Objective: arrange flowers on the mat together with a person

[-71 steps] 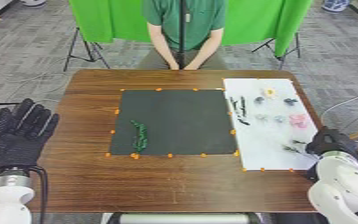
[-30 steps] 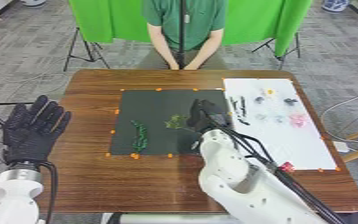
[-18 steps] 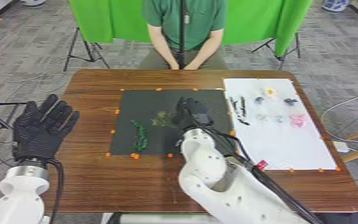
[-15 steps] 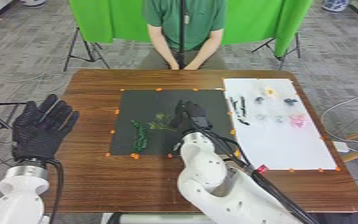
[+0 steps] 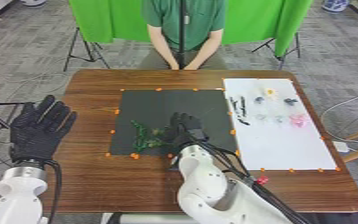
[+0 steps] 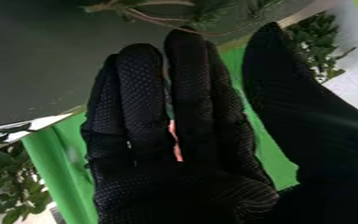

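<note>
"What's the right hand [image 5: 186, 126] doing?"

"Its fingers are straight, thumb apart, clamped on nothing. It's over the mat [image 5: 171, 102], and has slid toward six o'clock."

"And the sprig [image 5: 157, 135]?"

"On the mat, at the hand's eight o'clock. It was on the sheet [image 5: 286, 145]; now it's come across and down, just beside the strand [image 5: 140, 137]. Whether they touch, I can't tell."

"Meaning?"

"The greenery is probably nearly placed. I'd lift clear gently; loose stems could snag on the glove."

"Then?"

"Blooms, I'd guess: the yellow flower [image 5: 270, 92] at two o'clock, the pink one [image 5: 298, 119] at three, both still on the sheet. The left hand [image 5: 40, 129] waits at nine, fingers spread, beside the bench [image 5: 113, 185]."
</note>
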Robot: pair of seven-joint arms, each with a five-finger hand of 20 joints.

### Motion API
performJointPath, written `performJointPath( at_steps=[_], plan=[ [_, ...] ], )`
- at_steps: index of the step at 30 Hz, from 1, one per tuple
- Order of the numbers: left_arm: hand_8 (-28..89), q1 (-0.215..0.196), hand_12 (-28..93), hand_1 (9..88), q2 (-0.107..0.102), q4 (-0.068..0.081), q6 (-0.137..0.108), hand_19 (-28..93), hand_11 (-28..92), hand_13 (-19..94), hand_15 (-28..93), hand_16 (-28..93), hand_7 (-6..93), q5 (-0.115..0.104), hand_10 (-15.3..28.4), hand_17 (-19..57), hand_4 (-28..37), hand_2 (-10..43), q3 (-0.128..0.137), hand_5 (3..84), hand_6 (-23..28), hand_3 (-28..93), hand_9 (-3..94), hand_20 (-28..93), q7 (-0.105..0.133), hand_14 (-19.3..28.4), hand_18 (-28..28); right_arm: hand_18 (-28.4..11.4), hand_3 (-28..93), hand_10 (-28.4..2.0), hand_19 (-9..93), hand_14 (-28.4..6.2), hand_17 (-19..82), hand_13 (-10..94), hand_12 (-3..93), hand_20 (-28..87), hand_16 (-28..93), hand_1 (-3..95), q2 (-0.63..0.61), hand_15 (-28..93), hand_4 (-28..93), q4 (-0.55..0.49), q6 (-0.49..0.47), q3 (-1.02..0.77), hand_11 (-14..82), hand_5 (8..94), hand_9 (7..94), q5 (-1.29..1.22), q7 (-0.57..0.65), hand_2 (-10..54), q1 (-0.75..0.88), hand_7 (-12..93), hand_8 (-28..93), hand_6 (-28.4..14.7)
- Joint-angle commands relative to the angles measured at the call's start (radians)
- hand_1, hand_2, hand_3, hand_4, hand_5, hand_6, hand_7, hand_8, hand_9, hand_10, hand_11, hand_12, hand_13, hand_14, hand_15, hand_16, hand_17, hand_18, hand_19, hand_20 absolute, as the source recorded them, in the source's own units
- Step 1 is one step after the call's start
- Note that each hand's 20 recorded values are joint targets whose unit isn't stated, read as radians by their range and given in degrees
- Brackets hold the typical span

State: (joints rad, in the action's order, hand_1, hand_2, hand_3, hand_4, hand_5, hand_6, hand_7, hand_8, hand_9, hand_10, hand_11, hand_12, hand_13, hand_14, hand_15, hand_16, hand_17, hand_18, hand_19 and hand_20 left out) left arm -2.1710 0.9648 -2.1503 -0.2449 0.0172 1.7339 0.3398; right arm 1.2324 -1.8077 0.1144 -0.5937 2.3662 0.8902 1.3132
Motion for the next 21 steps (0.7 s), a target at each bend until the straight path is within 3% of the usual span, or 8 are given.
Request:
performJointPath(
  at_steps=[1,6,10,17,21],
  plan=[
    [-12,-0.036,19,36.3,0.023,0.003,0.003,39,31,39,59,-1,29.6,-0.007,16.6,-5.1,-28.3,11.1,0.013,54.6,6.9,68,52.9,19,0.014,17.4,15.4,-28.4,74,-21.3,82,-23.3,22,45,32.9,23,27,41.2,-0.094,71,-25,-0.096,-0.08,-0.041,45.9,54.8,57.3,0.016,-0.029,-9.5,0.022,22,-8,-10.1],
    [-12,-0.046,19,36.3,0.031,0.002,0.003,39,32,39,59,-1,29.6,-0.006,16.4,-5.1,-28.3,11.0,0.018,54.5,6.9,68,52.7,19,0.015,17.4,15.4,-28.4,68,-22.6,81,-25.1,21,41,33.8,25,29,39.7,-0.134,71,-28,-0.109,-0.174,-0.067,47.3,55.2,53.8,0.003,-0.029,-9.5,0.037,25,-7,-11.0],
    [-12,-0.041,19,36.4,0.032,0.005,0.008,39,32,39,59,-1,29.7,-0.008,16.4,-5.1,-28.3,10.9,0.016,54.4,6.9,68,52.7,19,0.014,17.3,15.4,-28.4,66,-23.6,81,-25.9,20,39,35.4,27,30,38.1,-0.157,71,-28,-0.113,-0.187,-0.071,47.8,56.1,51.2,-0.018,-0.023,-9.5,0.045,26,-7,-11.1],
    [-12,-0.039,19,36.4,0.03,0.007,0.012,39,32,39,59,-1,29.7,-0.009,16.4,-5.1,-28.3,10.9,0.017,54.3,6.9,68,52.6,19,0.011,17.4,15.3,-28.4,67,-24.3,79,-26.6,19,39,35.3,30,30,36.4,-0.167,71,-27,-0.159,-0.275,-0.093,46.1,58.9,51.4,-0.035,-0.043,-9.5,0.073,22,-7,-11.7],
    [-12,-0.039,19,36.3,0.031,0.007,0.012,39,32,39,59,-1,29.7,-0.01,16.4,-5.1,-28.3,10.9,0.013,54.3,6.9,68,52.4,19,0.01,17.4,15.3,-28.4,66,-23.7,78,-26.1,19,40,35.0,31,30,36.8,-0.164,70,-26,-0.187,-0.346,-0.112,45.1,64.6,54.2,-0.098,-0.075,-9.5,0.087,23,-6,-9.5]
  ],
)
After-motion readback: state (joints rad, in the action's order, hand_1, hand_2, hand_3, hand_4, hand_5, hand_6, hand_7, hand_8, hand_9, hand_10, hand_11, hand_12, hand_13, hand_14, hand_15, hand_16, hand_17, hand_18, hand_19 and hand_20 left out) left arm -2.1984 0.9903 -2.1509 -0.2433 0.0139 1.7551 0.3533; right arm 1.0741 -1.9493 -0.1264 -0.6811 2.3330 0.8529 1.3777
